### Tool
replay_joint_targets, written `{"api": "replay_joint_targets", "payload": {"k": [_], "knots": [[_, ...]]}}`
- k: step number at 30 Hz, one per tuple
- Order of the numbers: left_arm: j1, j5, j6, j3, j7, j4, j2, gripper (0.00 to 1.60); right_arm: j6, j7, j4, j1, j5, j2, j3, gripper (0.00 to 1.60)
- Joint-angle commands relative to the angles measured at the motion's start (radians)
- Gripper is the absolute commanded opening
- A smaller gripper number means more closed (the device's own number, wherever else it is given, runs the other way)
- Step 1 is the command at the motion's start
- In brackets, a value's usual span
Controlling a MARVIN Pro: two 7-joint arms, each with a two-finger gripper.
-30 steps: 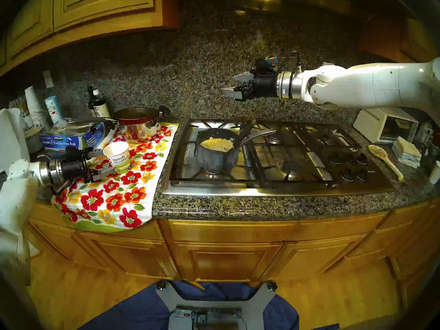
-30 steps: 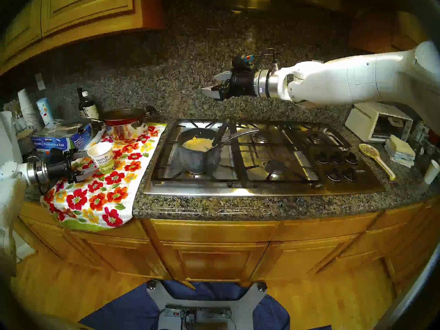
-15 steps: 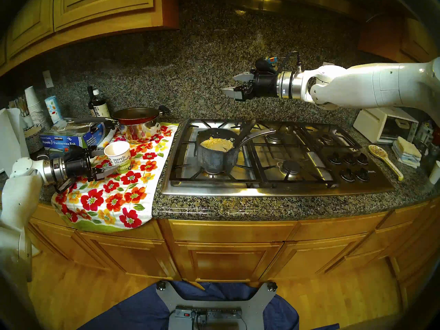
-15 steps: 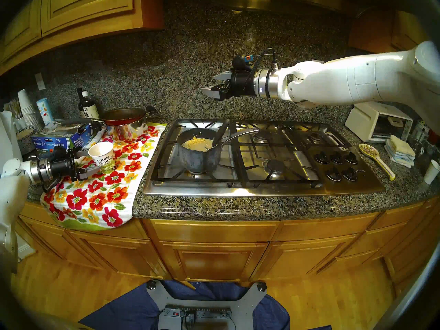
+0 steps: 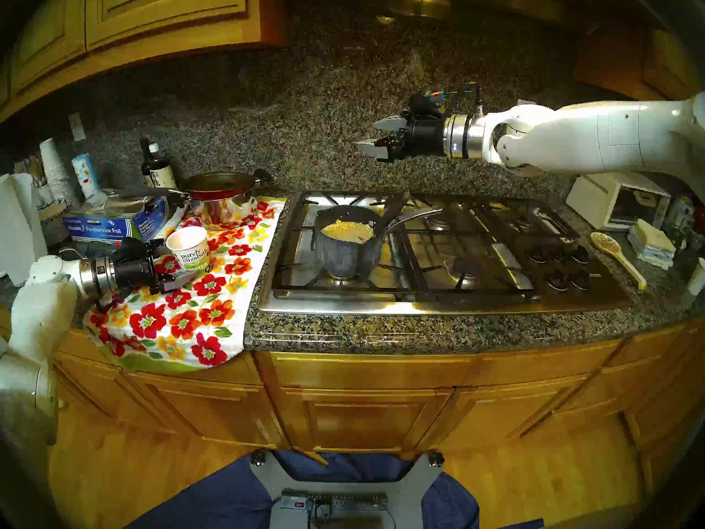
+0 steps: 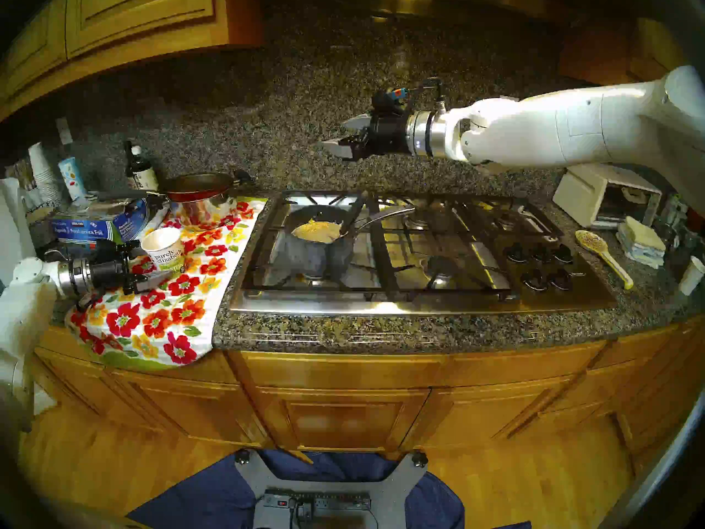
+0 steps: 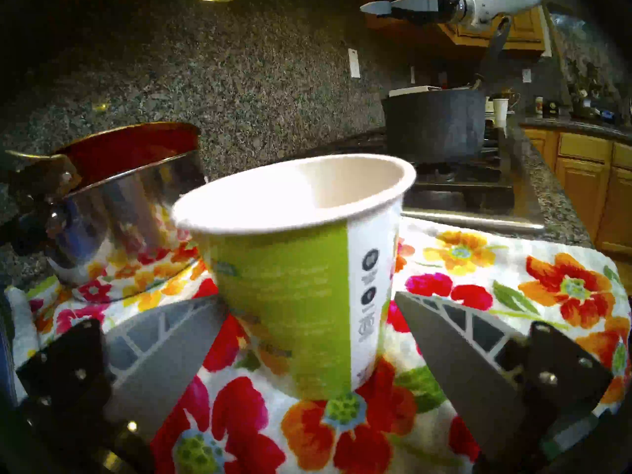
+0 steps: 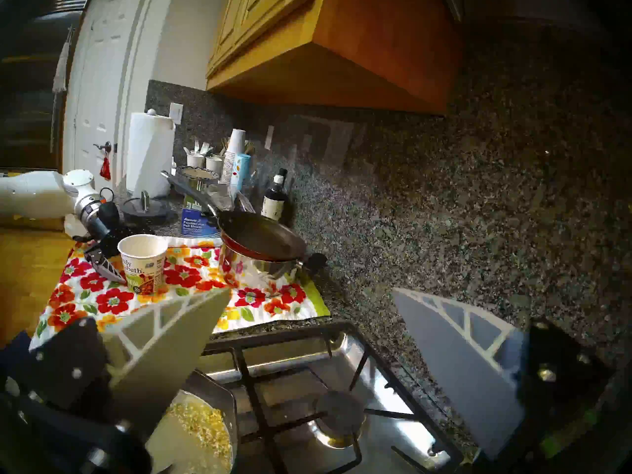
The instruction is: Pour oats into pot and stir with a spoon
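In the head stereo left view, the left gripper point(image 5: 176, 263) lay low over the red-and-orange flowered cloth point(image 5: 179, 318), its 2 fingers spread wide on either side of the white paper cup with a green band point(image 5: 189, 252); neither finger could be seen pressing the wall. The small dark grey mottled saucepan point(image 5: 345, 245) sat on the gas hob's black grate point(image 5: 419, 265), well off beyond the fingertips, with the pale yellow oats point(image 5: 347, 230) heaped inside and the long dark grey spoon point(image 5: 391, 215) leaning against its rim — left there, seemingly, so the handle stuck up within reach. The right gripper point(image 5: 372, 137) hung open and empty, high above the pot and apart from the spoon.

The head stereo right view gave the same layout: the cup point(image 6: 164, 249) between the left gripper's point(image 6: 152, 266) parted fingers, and the spoon point(image 6: 351, 217) propped in the pot point(image 6: 316, 249) below the right gripper point(image 6: 339, 133).

From the left wrist, the cup point(image 7: 297, 268) stood upright between the 2 grey fingers point(image 7: 160, 346) with cloth showing either side — a straddle, not a grip. Its visible inside looked empty.

From the right wrist, the oats point(image 8: 198, 425) lay just under the open fingers point(image 8: 164, 340), the hand likely parked clear of the pan.
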Motion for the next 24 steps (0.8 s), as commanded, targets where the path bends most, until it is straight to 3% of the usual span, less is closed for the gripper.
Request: {"api": "replay_joint_targets", "payload": {"k": [1, 5, 7, 17, 19, 24], "knots": [[-0.095, 0.008, 0.000, 0.010, 0.002, 0.014, -0.010, 1.60, -0.004, 0.000, 0.012, 0.036, 0.004, -0.002, 0.020, 1.60], [-0.113, 0.017, -0.009, 0.024, 0.002, 0.032, -0.015, 1.60, -0.004, 0.000, 0.012, 0.036, 0.004, -0.002, 0.020, 1.60], [-0.123, 0.022, -0.019, 0.031, 0.002, 0.043, -0.016, 0.78, -0.004, 0.000, 0.012, 0.036, 0.004, -0.002, 0.020, 1.60], [-0.126, 0.022, -0.043, 0.042, 0.002, 0.032, 0.001, 0.68, -0.004, 0.000, 0.012, 0.036, 0.004, -0.002, 0.020, 1.60], [-0.121, 0.020, -0.045, 0.041, 0.002, -0.003, 0.015, 0.75, -0.005, 0.000, 0.012, 0.036, 0.004, -0.002, 0.020, 1.60], [-0.118, 0.022, -0.042, 0.042, 0.002, -0.076, 0.033, 0.72, -0.005, 0.000, 0.012, 0.035, 0.004, -0.002, 0.020, 1.60]]}}
